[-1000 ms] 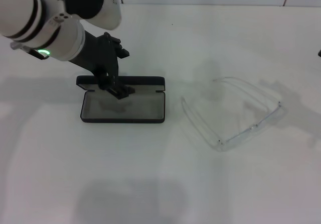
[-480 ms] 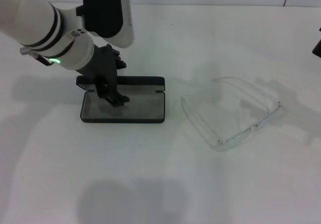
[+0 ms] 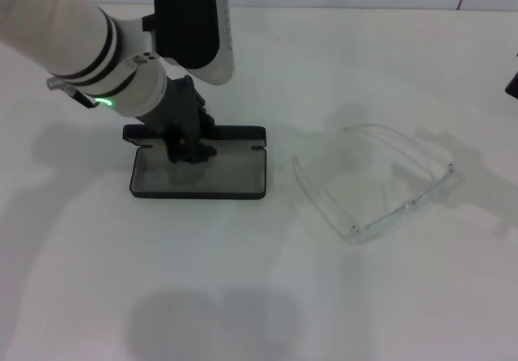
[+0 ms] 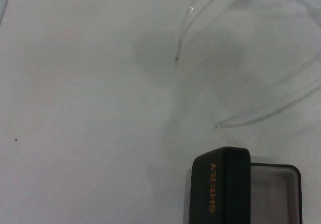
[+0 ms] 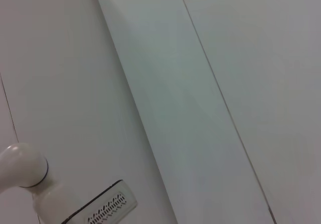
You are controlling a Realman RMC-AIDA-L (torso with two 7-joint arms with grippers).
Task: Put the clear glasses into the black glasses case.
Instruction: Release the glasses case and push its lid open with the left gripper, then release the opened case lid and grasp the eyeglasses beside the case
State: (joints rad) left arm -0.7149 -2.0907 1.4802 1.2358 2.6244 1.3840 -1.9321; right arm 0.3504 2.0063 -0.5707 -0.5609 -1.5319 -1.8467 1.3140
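Two things on the worktop [image 3: 243,296] matter, and only the arm over one of them is changing. From the head view, the case [image 3: 198,169] lies open, lid standing along its far edge, grey lining up. The left claw [image 3: 188,149] sits low over the tray's far side near the hinge; its dark fingers bunch together there, but I cannot tell whether they are parted or pinching anything. Against the earlier head frames, the left arm has swung further over the case, its wrist housing now nearer the middle of the picture, and the claw has turned a little, while the case itself has not shifted. The glasses [image 3: 376,183] lie to the right, well apart from the case, arms unfolded, exactly where they were. I judge the opening step is about finished and the pick-up not yet begun.

The left wrist view shows the lid's outside with its orange lettering, a strip of lining beside it, and clear temple tips [image 4: 176,59] beyond.

The right wrist view shows wall panels and, at the bottom left, a white rounded part with a vent; the right arm stays parked, barely visible at the head view's right edge.
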